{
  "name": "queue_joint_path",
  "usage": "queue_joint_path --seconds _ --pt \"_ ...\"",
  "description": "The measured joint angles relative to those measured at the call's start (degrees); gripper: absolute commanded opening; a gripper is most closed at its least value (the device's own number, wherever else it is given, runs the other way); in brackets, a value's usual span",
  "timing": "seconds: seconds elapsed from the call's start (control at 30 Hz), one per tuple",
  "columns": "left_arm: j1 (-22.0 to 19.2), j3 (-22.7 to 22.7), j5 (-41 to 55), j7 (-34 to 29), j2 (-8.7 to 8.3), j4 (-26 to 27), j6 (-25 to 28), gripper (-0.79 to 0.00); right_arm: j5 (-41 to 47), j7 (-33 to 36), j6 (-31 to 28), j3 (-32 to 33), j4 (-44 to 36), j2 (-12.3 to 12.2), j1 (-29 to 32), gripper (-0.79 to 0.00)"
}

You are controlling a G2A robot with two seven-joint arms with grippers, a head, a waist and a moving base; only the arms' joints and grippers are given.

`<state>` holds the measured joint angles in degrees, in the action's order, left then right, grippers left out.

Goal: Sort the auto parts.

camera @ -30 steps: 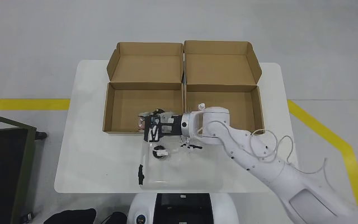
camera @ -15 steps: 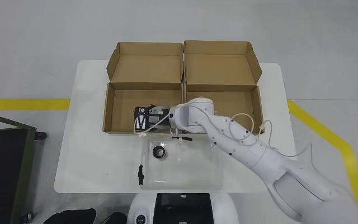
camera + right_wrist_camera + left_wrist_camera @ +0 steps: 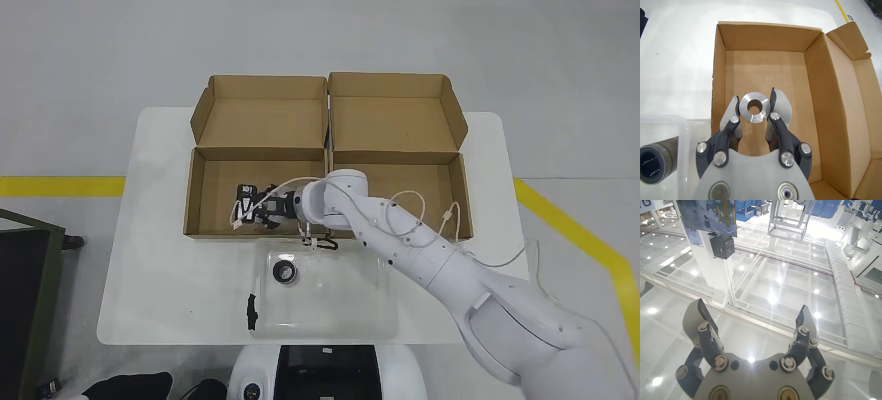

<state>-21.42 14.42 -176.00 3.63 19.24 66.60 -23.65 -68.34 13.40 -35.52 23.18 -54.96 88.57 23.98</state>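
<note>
My right gripper (image 3: pixel 754 106) is shut on a metal ring (image 3: pixel 754 107), a thick silver washer with a round hole, held over the floor of the left cardboard box (image 3: pixel 764 62). From above, that gripper (image 3: pixel 243 206) hangs inside the left box (image 3: pixel 212 205), near its front wall. A dark cylindrical bearing (image 3: pixel 654 163) lies in the clear plastic tray (image 3: pixel 682 132) beside the box; the top view shows this bearing (image 3: pixel 286 271) in the tray (image 3: pixel 330 310). My left gripper (image 3: pixel 753 317) is open, pointing up at the ceiling with nothing between its fingers.
A second open cardboard box (image 3: pixel 440 195) stands to the right of the first, both with lids folded back. A small black part (image 3: pixel 251 311) lies on the white table (image 3: pixel 160 270) at the tray's left edge.
The right arm has swung left from above the tray into the left box, carrying the metal ring with it.
</note>
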Motion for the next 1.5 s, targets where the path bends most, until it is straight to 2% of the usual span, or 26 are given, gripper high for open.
queue_joint_path --seconds 0.03,0.1,0.13,0.37,0.47,0.5,0.53,0.77,1.03,1.3,1.5 --pt "0.0 0.0 0.0 0.0 0.00 0.0 0.0 0.000 -0.1 -0.1 0.0 0.0 0.5 0.2 -0.1 -0.757" --pt "0.0 0.0 0.0 0.0 0.00 0.0 0.0 0.000 -0.7 0.1 0.3 0.0 1.5 0.7 -0.2 -0.631" --pt "0.0 0.0 0.0 0.0 0.00 0.0 0.0 0.000 -0.9 0.1 0.4 0.0 2.0 0.8 -0.2 -0.594" --pt "0.0 0.0 0.0 0.0 0.00 0.0 0.0 0.000 -2.2 0.4 0.5 0.4 4.5 1.7 0.0 -0.514" --pt "0.0 0.0 0.0 0.0 0.00 0.0 0.0 0.000 -2.7 0.4 0.3 0.8 4.9 1.9 0.2 -0.372" --pt "0.0 0.0 0.0 0.0 0.00 0.0 0.0 0.000 -2.9 0.3 0.3 1.0 5.0 1.9 0.4 -0.139" --pt "0.0 0.0 0.0 0.0 0.00 0.0 0.0 0.000 -3.0 0.3 0.2 1.2 5.0 1.9 0.4 0.000" --pt "0.0 0.0 0.0 0.0 0.00 0.0 0.0 0.000 -4.2 -0.7 -0.2 3.9 1.9 1.2 0.7 0.000" --pt "0.0 0.0 0.0 0.0 0.00 0.0 0.0 0.000 -5.8 2.2 -5.1 10.8 -11.1 -2.6 3.7 0.000" --pt "0.0 0.0 0.0 0.0 0.00 0.0 0.0 0.000 -6.6 10.1 -12.1 20.5 -30.2 -7.8 13.4 0.000" --pt "0.0 0.0 0.0 0.0 0.00 0.0 0.0 0.000 -6.4 14.2 -16.2 25.6 -40.3 -10.4 21.6 0.000"
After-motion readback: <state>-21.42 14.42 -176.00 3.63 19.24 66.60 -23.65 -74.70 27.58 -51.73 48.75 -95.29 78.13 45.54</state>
